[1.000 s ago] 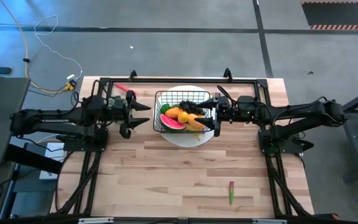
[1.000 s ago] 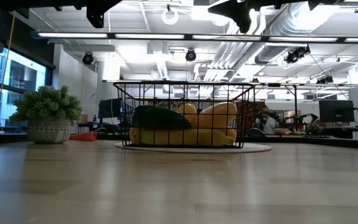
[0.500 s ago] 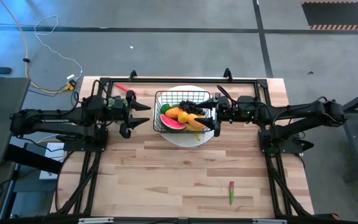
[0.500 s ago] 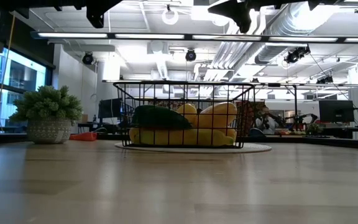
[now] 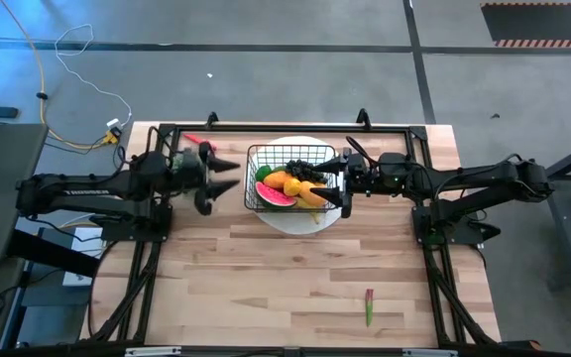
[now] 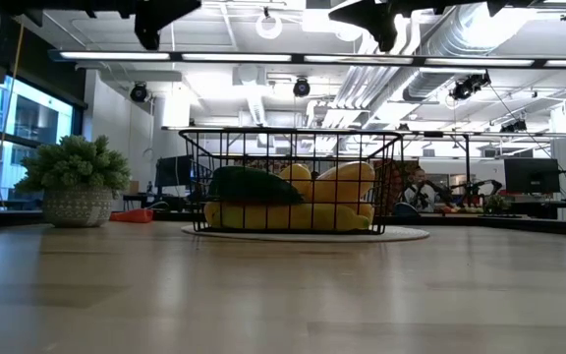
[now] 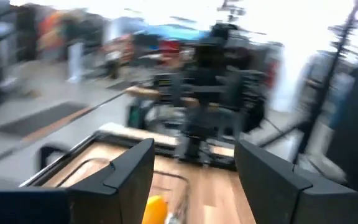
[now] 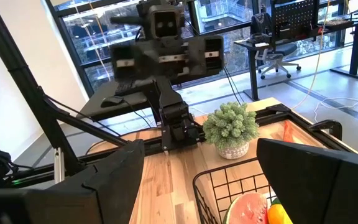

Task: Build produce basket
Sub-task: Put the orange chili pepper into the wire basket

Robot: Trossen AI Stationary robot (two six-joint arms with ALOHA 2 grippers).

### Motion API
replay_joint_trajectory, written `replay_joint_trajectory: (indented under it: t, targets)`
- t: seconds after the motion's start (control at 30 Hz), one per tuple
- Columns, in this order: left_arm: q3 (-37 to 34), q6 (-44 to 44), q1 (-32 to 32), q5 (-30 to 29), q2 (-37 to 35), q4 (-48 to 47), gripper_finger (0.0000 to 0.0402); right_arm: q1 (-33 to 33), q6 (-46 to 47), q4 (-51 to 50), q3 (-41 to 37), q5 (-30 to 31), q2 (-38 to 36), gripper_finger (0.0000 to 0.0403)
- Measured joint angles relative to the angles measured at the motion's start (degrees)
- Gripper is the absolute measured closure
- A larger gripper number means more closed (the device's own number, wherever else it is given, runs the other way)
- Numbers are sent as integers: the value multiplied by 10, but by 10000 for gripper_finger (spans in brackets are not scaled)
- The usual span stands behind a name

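Note:
The black wire basket (image 5: pixel 290 177) stands on a round white plate (image 5: pixel 310 220) at the far middle of the table. It holds a watermelon slice (image 5: pixel 275 195), orange and yellow pieces (image 5: pixel 300 185) and dark grapes (image 5: pixel 298 165). In the low view the basket (image 6: pixel 291 182) shows a yellow banana (image 6: pixel 293 216) along its bottom. My left gripper (image 5: pixel 220 176) hovers open just left of the basket, touching nothing. My right gripper (image 5: pixel 332 183) hovers open over the basket's right rim, also empty; its wrist view shows the rim (image 8: pixel 229 177) and the watermelon (image 8: pixel 247 208) below.
A small potted plant (image 8: pixel 230 127) stands left of the basket, under my left arm (image 6: pixel 74 177). A red piece (image 5: pixel 194 140) lies at the far left. A green-and-red piece (image 5: pixel 369 305) lies alone near the table's near right edge. The near half of the table is bare wood.
My left gripper has only just started to move, and it is blurred in motion. The basket and its contents have stayed where they were.

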Motion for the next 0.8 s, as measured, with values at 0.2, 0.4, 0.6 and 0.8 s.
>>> replay_joint_trajectory:
  t: [0.2, 0.4, 0.6, 0.8]
  targets:
    - [123, -5, 57, -119, 22, -236, 190, 0, 3, 0, 0, 0, 0, 109]
    - [297, 52, 205, -130, 130, -452, 190, 0, 6, 0, 0, 0, 0, 109]
    - [430, 73, 353, -59, 289, -642, 190, 0, 11, -1, 0, 0, 0, 109]
    - [464, 20, 422, -87, 425, -731, 190, 0, 27, -10, 0, 0, 0, 109]
